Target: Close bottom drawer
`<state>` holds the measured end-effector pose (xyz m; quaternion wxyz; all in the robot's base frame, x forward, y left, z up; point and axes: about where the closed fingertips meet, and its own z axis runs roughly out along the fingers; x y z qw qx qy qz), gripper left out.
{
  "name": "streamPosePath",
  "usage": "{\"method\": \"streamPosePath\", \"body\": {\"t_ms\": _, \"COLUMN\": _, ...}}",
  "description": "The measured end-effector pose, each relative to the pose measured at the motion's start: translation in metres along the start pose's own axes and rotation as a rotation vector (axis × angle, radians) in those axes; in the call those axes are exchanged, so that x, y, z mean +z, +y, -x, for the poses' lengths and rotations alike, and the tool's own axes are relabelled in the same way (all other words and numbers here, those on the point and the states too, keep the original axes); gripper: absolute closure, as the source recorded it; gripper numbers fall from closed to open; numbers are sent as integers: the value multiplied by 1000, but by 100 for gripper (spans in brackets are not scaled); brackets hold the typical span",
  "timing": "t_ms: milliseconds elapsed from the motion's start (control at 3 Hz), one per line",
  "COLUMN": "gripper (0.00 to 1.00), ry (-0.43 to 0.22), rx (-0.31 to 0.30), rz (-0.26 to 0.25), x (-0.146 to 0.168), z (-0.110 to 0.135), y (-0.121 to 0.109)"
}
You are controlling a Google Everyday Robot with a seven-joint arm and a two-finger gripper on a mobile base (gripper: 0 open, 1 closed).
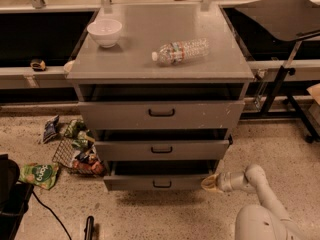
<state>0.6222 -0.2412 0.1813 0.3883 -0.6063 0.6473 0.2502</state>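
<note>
Speckled floor [280, 149]; end effector [210, 183] at right end of open bottom drawer [135, 183], grip unreadable.

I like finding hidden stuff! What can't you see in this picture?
Camera view:
Inside the bottom drawer: dark, shaded by the middle drawer above.
The pincer, at the bottom drawer's right front corner: contact with the front can't be told.
The robot's body: cut off by the lower edge.
Snack bags left of the cabinet: print too small to read.

White arm [267, 196] bent at the elbow, forearm level, hand [210, 182] held low, pointing left, lower right of view
</note>
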Motion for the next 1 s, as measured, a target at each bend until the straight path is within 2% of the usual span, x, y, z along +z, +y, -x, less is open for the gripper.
{"method": "streamPosePath", "body": {"t_ms": 333, "gripper": 16, "ry": -27, "rx": -9, "rz": 10, "x": 3, "z": 2, "y": 4}}
{"method": "streamPosePath", "body": {"t_ms": 667, "gripper": 0, "ry": -84, "rx": -34, "rz": 62, "x": 13, "z": 11, "y": 19}}
{"method": "streamPosePath", "body": {"t_ms": 1000, "gripper": 0, "ry": -84, "rx": -34, "rz": 62, "x": 13, "z": 11, "y": 19}}
